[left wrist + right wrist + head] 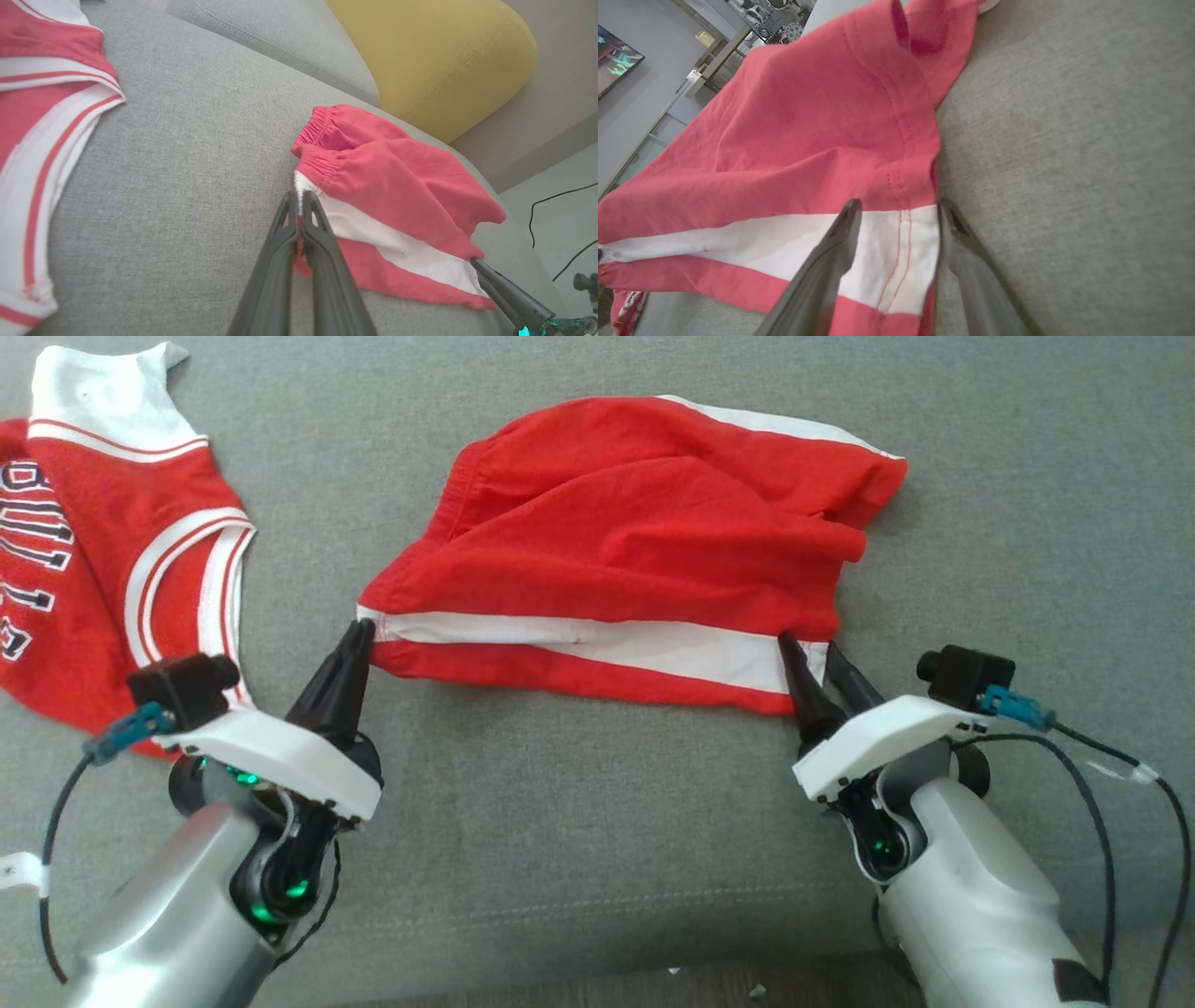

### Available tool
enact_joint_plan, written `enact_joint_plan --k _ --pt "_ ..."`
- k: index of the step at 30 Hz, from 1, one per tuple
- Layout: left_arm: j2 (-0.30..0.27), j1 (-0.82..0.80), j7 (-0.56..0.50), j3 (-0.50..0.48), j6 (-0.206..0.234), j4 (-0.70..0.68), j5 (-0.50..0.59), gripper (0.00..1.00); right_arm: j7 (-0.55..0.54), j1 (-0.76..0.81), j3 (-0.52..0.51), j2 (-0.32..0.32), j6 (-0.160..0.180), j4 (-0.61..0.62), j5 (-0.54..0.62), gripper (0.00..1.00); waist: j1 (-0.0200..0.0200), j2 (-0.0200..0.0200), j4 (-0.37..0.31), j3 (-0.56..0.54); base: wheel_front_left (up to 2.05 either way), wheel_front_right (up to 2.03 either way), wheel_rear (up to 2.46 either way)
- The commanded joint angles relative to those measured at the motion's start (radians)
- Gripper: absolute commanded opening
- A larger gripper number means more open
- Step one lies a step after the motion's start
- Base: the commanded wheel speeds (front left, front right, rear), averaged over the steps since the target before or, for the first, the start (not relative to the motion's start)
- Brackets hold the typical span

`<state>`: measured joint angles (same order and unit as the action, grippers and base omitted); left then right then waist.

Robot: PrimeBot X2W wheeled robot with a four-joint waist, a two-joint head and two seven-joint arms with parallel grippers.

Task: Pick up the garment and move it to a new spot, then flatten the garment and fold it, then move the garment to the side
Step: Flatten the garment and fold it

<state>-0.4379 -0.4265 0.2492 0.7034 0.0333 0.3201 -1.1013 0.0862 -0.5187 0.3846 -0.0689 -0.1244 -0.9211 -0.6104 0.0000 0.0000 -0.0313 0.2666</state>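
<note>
Looks like the flatten step: left gripper [359, 629] pinching garment [644, 523] at its 8 o'clock corner, right gripper [808, 646] spread around the 4 o'clock corner. Next: close, tug taut.

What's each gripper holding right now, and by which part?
Left gripper pinches the red shorts by the waistband corner; right gripper is open, straddling the hem.

Head view high, facing down on sofa [597, 821]; wrist views low, close; all share red shorts [635, 551].
</note>
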Motion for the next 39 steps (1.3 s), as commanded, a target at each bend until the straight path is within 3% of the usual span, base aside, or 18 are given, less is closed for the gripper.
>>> enact_joint_plan --k 1,2,9,14,20,28,33,39 --pt "-0.021 -0.025 0.012 -0.045 -0.010 -0.012 0.015 0.00 -0.026 0.010 0.048 0.019 -0.006 -0.012 -0.022 0.07 0.0000 0.0000 0.002 -0.002 0.00 0.00 0.00" --pt "-0.017 -0.025 0.012 -0.045 -0.013 -0.006 0.019 0.00 -0.028 0.011 0.057 0.019 -0.006 -0.014 -0.037 0.00 0.0000 0.0000 0.002 -0.003 0.00 0.00 0.00" --pt "0.000 -0.019 0.013 -0.063 -0.026 0.020 0.048 0.00 0.021 0.012 0.059 0.019 -0.006 -0.045 -0.046 0.00 0.0000 0.0000 -0.006 -0.019 0.00 0.00 0.00" --pt "0.006 -0.016 0.013 -0.076 -0.040 -0.004 0.066 0.00 0.078 0.009 0.004 0.018 -0.006 -0.045 -0.004 0.00 0.0000 0.0000 -0.015 -0.052 0.00 0.00 0.00" --pt "-0.012 -0.060 -0.047 -0.085 -0.045 -0.129 0.039 0.00 0.091 -0.021 -0.103 -0.043 -0.006 0.103 0.043 0.00 0.0000 0.0000 -0.031 -0.108 0.00 0.00 0.00" --pt "-0.028 -0.188 -0.141 -0.122 -0.025 -0.278 0.000 0.00 -0.029 -0.055 -0.248 -0.127 -0.006 0.429 0.079 0.00 0.0000 0.0000 -0.057 -0.164 0.00 0.00 0.00" --pt "-0.014 -0.297 -0.182 -0.115 -0.029 -0.275 0.017 0.00 -0.180 -0.068 -0.338 -0.123 -0.006 0.573 0.151 0.00 0.0000 0.0000 -0.069 -0.178 0.00 0.00 0.00" --pt "-0.013 -0.233 -0.175 -0.062 -0.033 -0.169 0.046 0.00 -0.288 0.004 -0.277 -0.074 -0.006 0.552 0.209 0.00 0.0000 0.0000 -0.064 -0.129 0.00 0.00 0.00"
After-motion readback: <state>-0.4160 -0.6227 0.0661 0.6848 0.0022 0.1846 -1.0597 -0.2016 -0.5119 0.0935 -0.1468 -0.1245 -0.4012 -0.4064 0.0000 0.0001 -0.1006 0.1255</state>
